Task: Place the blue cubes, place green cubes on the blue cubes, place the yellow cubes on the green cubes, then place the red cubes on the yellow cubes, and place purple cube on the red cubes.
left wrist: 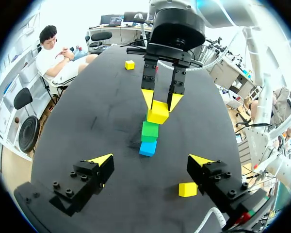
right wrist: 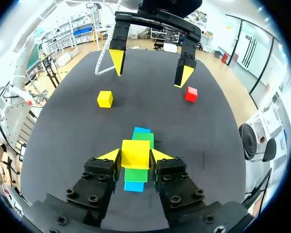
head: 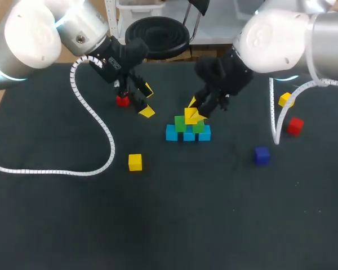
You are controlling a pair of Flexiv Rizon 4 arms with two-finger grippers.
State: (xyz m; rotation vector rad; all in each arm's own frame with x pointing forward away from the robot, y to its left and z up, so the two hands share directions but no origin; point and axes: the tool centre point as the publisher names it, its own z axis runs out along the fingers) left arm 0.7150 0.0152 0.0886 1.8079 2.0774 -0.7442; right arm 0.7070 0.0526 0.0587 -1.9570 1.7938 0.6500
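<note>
The right pincer [right wrist: 136, 156] is narrowed onto one solid yellow cube [left wrist: 158, 112], with a fingertip on each of two opposite faces. This cube is at the top of the stack in the middle of the black matte counter [head: 214, 214]. It sits over two green cubes [head: 180, 124] and appears to touch them. The green cubes rest on a row of three light-blue cubes [head: 172, 134].

The left pincer [head: 147, 100] is wide, with nothing between its fingers, and is positioned to the far left of the stack. A small red cube [head: 122, 100] lies on the counter just beside it, on its left and outside the fingers.

Loose items on the counter:
- a second yellow cube [head: 135, 162], near-left of the stack and well apart from it;
- a third yellow cube [head: 285, 100] and a second red cube [head: 294, 126], near each other at the far right;
- a dark blue-violet cube [head: 262, 155], right of the stack and nearer than that pair.

A white coiled cable [head: 96, 124] lies across the left of the counter.
</note>
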